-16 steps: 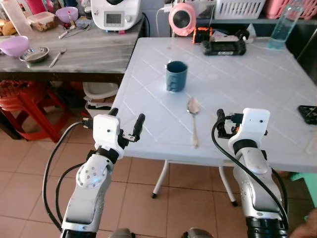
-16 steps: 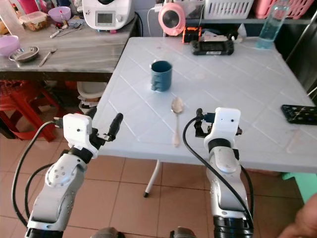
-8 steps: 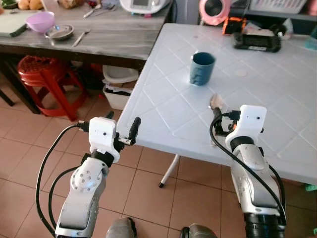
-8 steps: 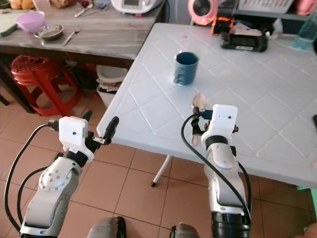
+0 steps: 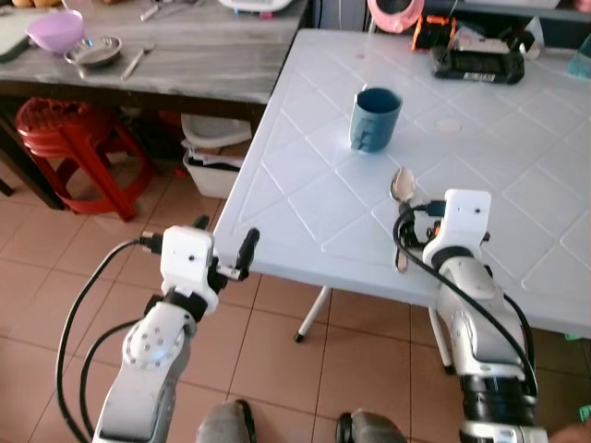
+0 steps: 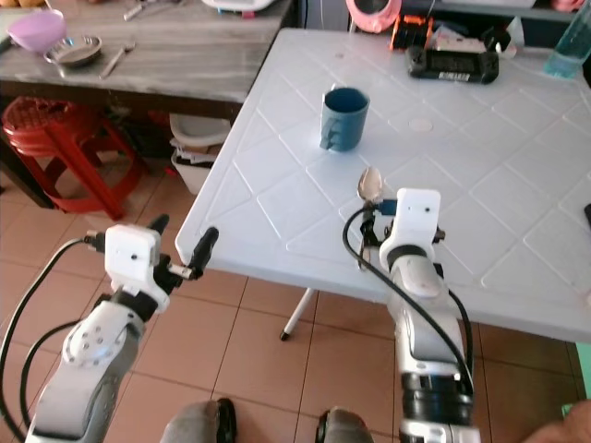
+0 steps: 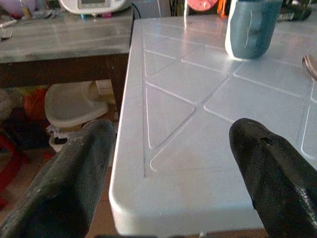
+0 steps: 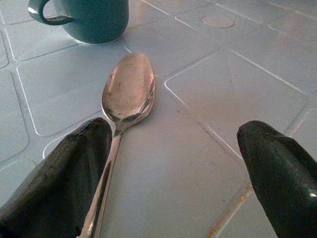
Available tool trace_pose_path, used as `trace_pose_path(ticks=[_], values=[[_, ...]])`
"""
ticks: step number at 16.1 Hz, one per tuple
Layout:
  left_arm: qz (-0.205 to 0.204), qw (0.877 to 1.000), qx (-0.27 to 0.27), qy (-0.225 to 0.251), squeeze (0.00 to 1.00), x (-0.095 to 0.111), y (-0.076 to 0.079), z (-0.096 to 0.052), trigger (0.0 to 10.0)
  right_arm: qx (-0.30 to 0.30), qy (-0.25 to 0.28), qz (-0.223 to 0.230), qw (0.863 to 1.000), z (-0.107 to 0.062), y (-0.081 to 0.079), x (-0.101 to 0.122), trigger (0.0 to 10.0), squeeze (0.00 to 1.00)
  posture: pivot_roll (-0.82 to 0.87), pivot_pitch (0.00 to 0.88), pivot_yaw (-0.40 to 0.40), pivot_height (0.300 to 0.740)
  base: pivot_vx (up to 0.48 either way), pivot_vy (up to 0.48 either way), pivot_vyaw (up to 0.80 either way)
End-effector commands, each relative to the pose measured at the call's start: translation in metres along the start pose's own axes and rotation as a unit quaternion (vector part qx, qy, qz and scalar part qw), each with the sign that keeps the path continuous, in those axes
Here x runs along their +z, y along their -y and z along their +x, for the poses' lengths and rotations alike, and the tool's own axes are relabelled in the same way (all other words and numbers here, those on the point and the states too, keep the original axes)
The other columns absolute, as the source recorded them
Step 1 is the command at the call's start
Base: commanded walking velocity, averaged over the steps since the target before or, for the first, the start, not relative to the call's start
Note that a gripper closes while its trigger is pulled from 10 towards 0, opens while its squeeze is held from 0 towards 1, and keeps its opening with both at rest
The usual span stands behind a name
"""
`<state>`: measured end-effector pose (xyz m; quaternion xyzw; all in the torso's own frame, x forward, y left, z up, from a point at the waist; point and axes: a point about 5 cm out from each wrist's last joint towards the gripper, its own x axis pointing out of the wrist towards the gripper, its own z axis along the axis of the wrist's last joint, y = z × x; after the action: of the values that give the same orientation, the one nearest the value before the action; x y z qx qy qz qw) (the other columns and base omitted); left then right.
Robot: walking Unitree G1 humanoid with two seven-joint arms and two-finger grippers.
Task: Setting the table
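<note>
Right gripper [image 8: 168, 163], fingers apart, hides the spoon [image 8: 128, 94] handle near the table [image 5: 305, 175] front edge; left gripper [image 7: 171, 168] apart at its corner.

Two silver arms, white boxy wrist housings, black cables looping off each. Left tool [image 5: 224, 249] and right tool [image 8: 173, 163]: long black fingers, matte, scuffed.

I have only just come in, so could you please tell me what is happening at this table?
The robot stands at the white table, setting it. Its right end effector is open over the table, one finger beside the handle of a metal spoon that lies flat, not gripped. A blue mug stands just beyond the spoon. The left end effector is open and empty, off the table's near corner.
</note>
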<state>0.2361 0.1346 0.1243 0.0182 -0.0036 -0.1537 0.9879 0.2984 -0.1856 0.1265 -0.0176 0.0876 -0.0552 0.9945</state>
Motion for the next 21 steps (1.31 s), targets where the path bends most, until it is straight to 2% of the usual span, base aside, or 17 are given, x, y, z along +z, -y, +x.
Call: trace_pose_path(ticks=[1, 8, 9, 10, 15, 19, 21], values=[[0.008, 1.0, -0.007, -0.003, 0.0, 0.002, -0.001, -0.003, 10.0, 0.018, -0.012, 0.0, 1.0, 0.003, -0.005, -0.001, 10.0, 0.0, 0.08, 0.165, 0.049, 0.74, 0.0, 0.0, 0.0], [0.011, 1.0, -0.013, -0.01, 0.0, 0.003, 0.0, -0.004, 10.0, 0.07, -0.024, -0.01, 0.997, 0.014, -0.013, 0.002, 10.0, 0.0, 0.09, 0.163, 0.054, 0.74, 0.0, 0.0, 0.0], [0.01, 1.0, -0.014, -0.011, 0.0, 0.003, 0.001, -0.004, 10.0, 0.078, -0.034, -0.01, 0.996, 0.013, -0.015, -0.001, 3.8, 0.0, 0.09, 0.162, 0.051, 0.74, 0.0, 0.0, 0.0], [0.01, 1.0, -0.014, -0.011, 0.0, 0.003, 0.001, -0.004, 10.0, 0.086, -0.042, -0.007, 0.995, 0.012, -0.017, -0.004, 0.0, 0.0, 0.09, 0.16, 0.048, 0.74, 0.0, 0.0, 0.0], [0.007, 1.0, -0.014, -0.014, 0.0, 0.002, 0.003, -0.003, 10.0, 0.098, -0.059, -0.007, 0.993, 0.013, -0.018, -0.006, 0.0, 0.0, 0.08, 0.156, 0.038, 0.74, 0.0, 0.0, 0.0], [0.004, 1.0, -0.013, -0.016, 0.0, 0.001, 0.003, -0.003, 10.0, 0.089, -0.079, 0.021, 0.993, 0.017, -0.011, -0.008, 0.0, 0.0, 0.08, 0.155, 0.035, 0.74, 0.0, 0.0, 0.0], [0.004, 1.0, -0.014, -0.017, 0.0, 0.0, 0.003, -0.003, 10.0, 0.092, -0.084, 0.021, 0.992, 0.017, -0.011, -0.009, 0.0, 0.0, 0.08, 0.153, 0.036, 0.74, 0.0, 0.0, 0.0]])
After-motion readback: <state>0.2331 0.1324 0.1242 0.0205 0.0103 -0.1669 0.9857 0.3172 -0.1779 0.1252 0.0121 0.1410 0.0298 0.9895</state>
